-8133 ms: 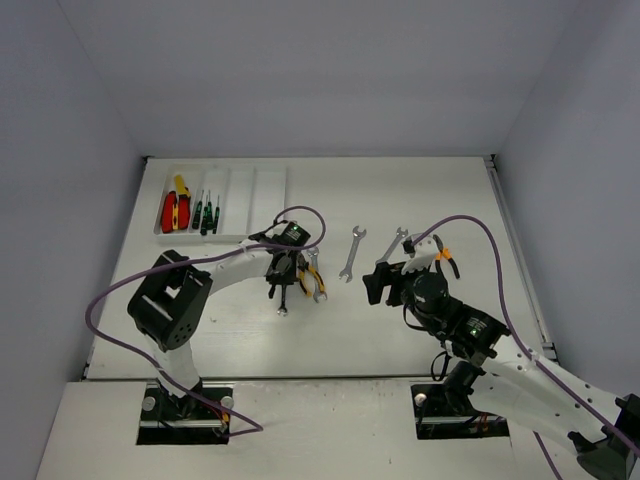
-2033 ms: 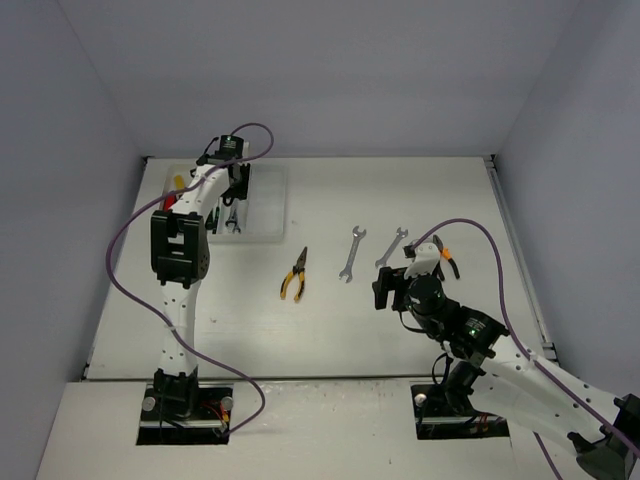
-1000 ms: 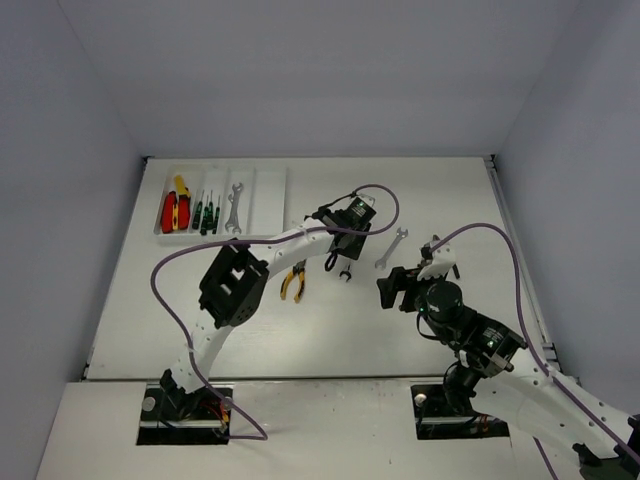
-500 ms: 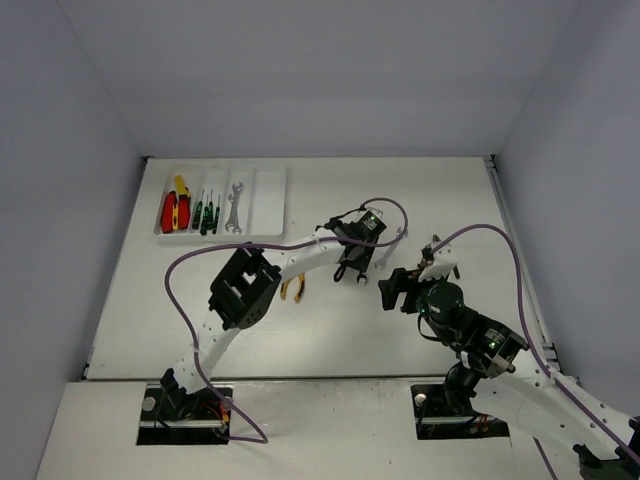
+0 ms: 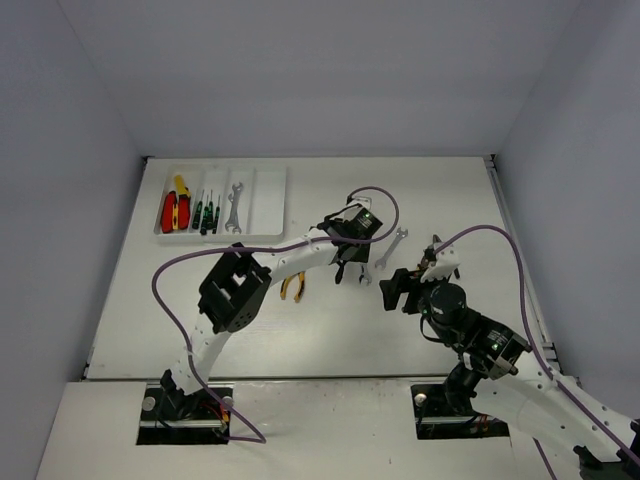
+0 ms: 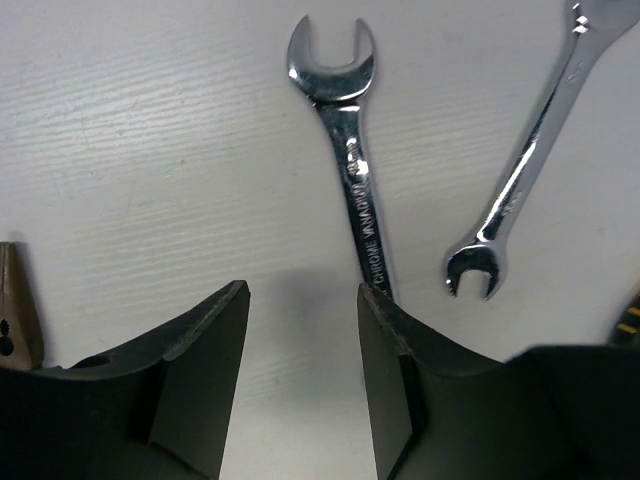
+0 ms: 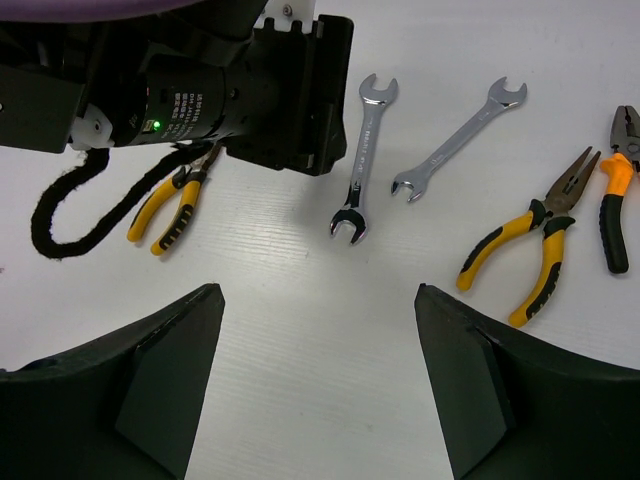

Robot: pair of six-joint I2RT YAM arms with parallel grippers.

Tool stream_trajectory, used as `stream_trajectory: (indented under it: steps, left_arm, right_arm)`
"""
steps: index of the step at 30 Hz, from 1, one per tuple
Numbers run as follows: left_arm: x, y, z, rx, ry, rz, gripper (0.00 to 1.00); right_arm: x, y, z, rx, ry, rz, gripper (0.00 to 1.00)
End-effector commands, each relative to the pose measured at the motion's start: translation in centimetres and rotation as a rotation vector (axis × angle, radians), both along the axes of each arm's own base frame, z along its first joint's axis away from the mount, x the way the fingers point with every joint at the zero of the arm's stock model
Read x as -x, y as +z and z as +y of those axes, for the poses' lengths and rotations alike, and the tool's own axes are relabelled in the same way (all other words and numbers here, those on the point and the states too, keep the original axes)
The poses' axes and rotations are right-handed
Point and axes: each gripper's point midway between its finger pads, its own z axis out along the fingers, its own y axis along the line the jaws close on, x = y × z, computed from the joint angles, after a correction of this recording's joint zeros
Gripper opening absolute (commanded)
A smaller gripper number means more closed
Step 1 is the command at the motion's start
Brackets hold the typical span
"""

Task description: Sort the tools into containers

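Note:
My left gripper (image 6: pixel 302 296) is open low over the table with nothing between its fingers. A silver wrench (image 6: pixel 342 150) lies just ahead of it, its lower end running beside the right finger (image 6: pixel 385 340). A second wrench (image 6: pixel 520 170) lies to the right. From above, the left gripper (image 5: pixel 350 262) sits mid-table near that second wrench (image 5: pixel 390 248). My right gripper (image 7: pixel 318 295) is open and empty, facing the left gripper (image 7: pixel 290 90) and both wrenches (image 7: pixel 362 160). The white tray (image 5: pixel 268 195) holds red and yellow knives (image 5: pixel 172 208), screwdrivers (image 5: pixel 205 212) and two wrenches (image 5: pixel 236 205).
Yellow-handled pliers (image 5: pixel 292 287) lie left of the left gripper. Two more pliers, yellow-black (image 7: pixel 530 250) and orange-black (image 7: pixel 615 190), lie right of the wrenches. The left arm's purple cable (image 5: pixel 375 195) loops above the gripper. Walls enclose the table on three sides.
The left arm swung from the tray, where two wrenches now lie, to the table's middle and settled over the loose wrench. The right gripper has shifted slightly.

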Motion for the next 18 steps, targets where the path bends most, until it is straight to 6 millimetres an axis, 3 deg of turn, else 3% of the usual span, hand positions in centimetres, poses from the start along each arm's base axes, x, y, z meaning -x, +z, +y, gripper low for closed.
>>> stream_trajectory:
  steps: [1,7,18]
  left_arm:
    - [-1.7,5.0,-2.8,0.200,0.053,-0.088,0.44]
    - [-1.7,2.3,-3.9,0.183,0.051,-0.049,0.44]
    - [0.3,-2.8,-3.0,0.077,0.055,0.019,0.44]
  right_arm:
    - [-0.6,1.9,-0.1,-0.054,-0.034,-0.045,0.74]
    - [-0.5,2.2,-0.2,-0.063,-0.035,-0.048,0.74]
    - [-0.4,2.2,-0.3,-0.066,-0.039,-0.047,0.74]
